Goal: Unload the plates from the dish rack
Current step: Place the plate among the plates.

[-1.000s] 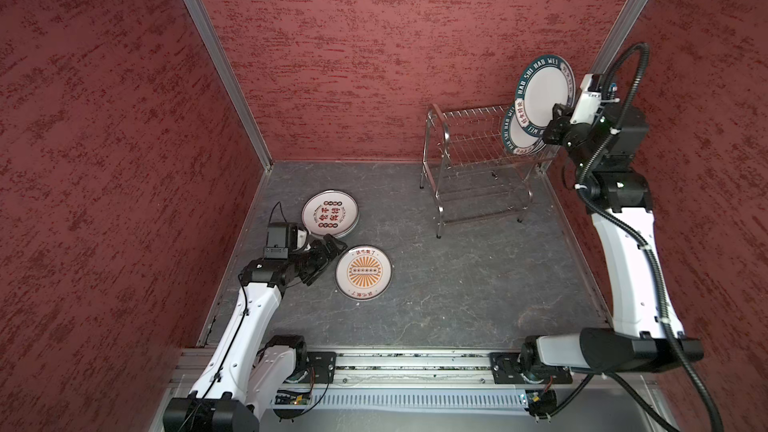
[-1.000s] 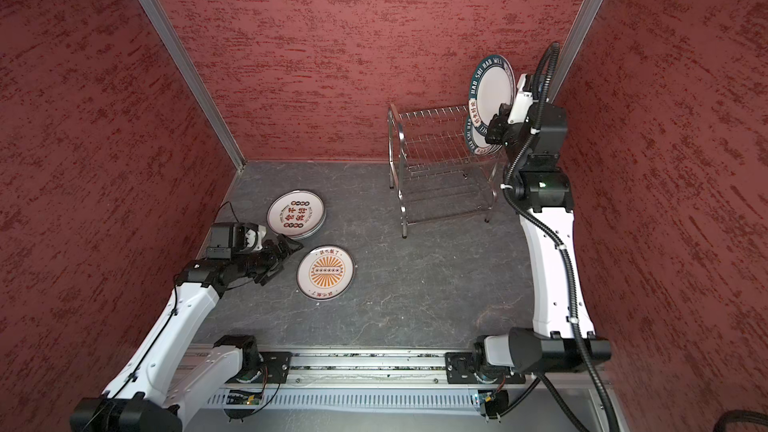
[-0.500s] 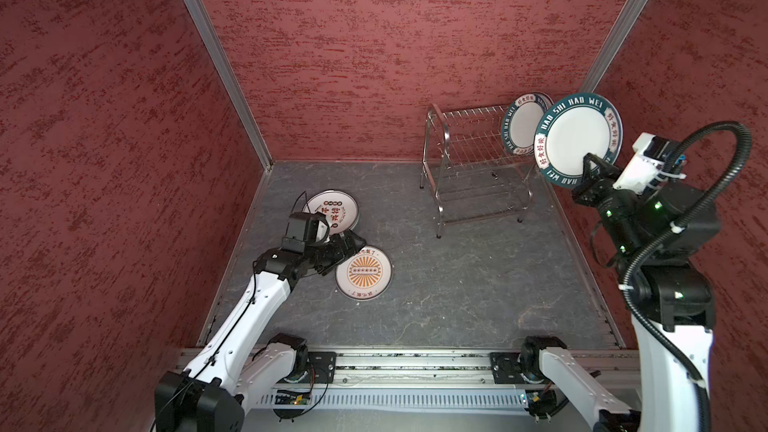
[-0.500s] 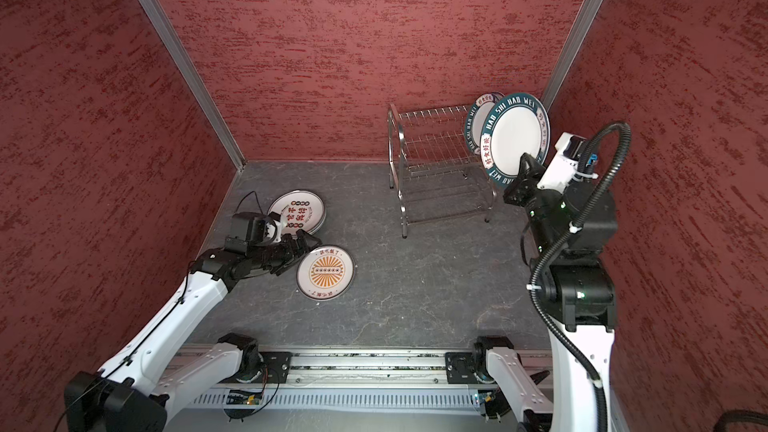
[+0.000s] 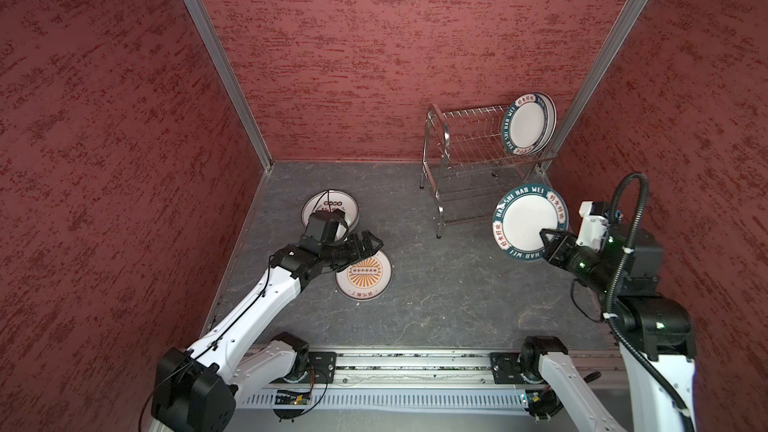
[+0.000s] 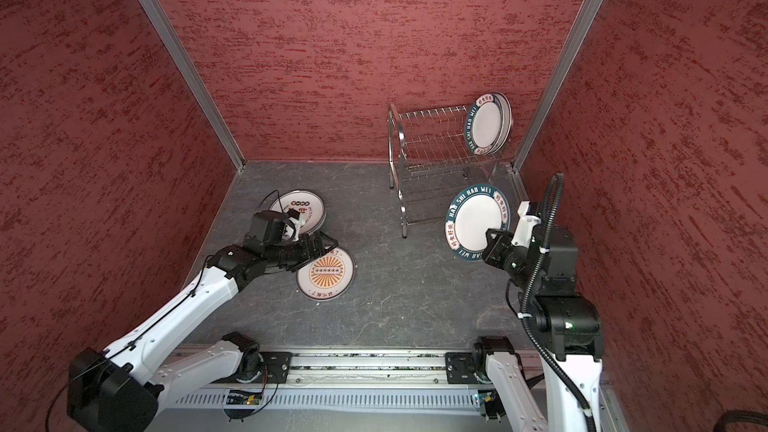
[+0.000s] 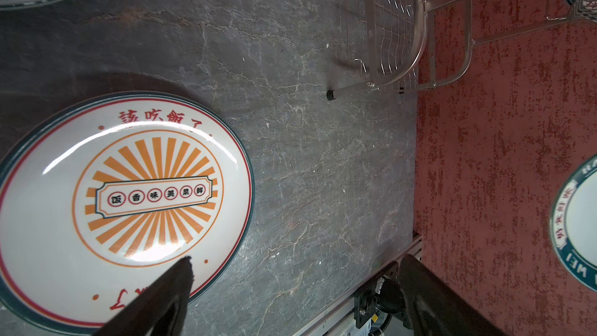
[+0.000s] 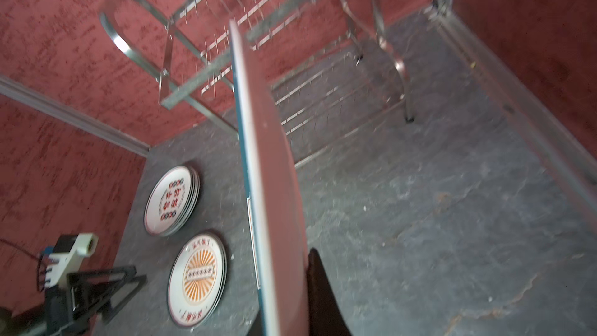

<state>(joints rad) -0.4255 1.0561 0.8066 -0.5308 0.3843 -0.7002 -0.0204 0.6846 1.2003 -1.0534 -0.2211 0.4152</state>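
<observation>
**We carry one teal-rimmed plate clear of the rack, our other arm moving over the unloaded ones.**

Our right gripper (image 5: pixel 549 241) is clamped on the lower rim of the teal-rimmed plate (image 5: pixel 525 218). It holds the plate by the edge, in the air, in front of the dish rack (image 5: pixel 469 139). We judge the plate must be tipped flat before it meets the table (image 5: pixel 436 292). Our left gripper (image 5: pixel 368 243) hangs with jaws wide apart above the sunburst plate (image 5: pixel 365 280), beside the red-character stack (image 5: pixel 328 203); the piles look sorted by pattern. More teal plates (image 5: pixel 530 124) stand at the rack's far end. Both top views show the held plate's face. The right wrist view shows it edge-on and shows the stack is several plates deep.
</observation>
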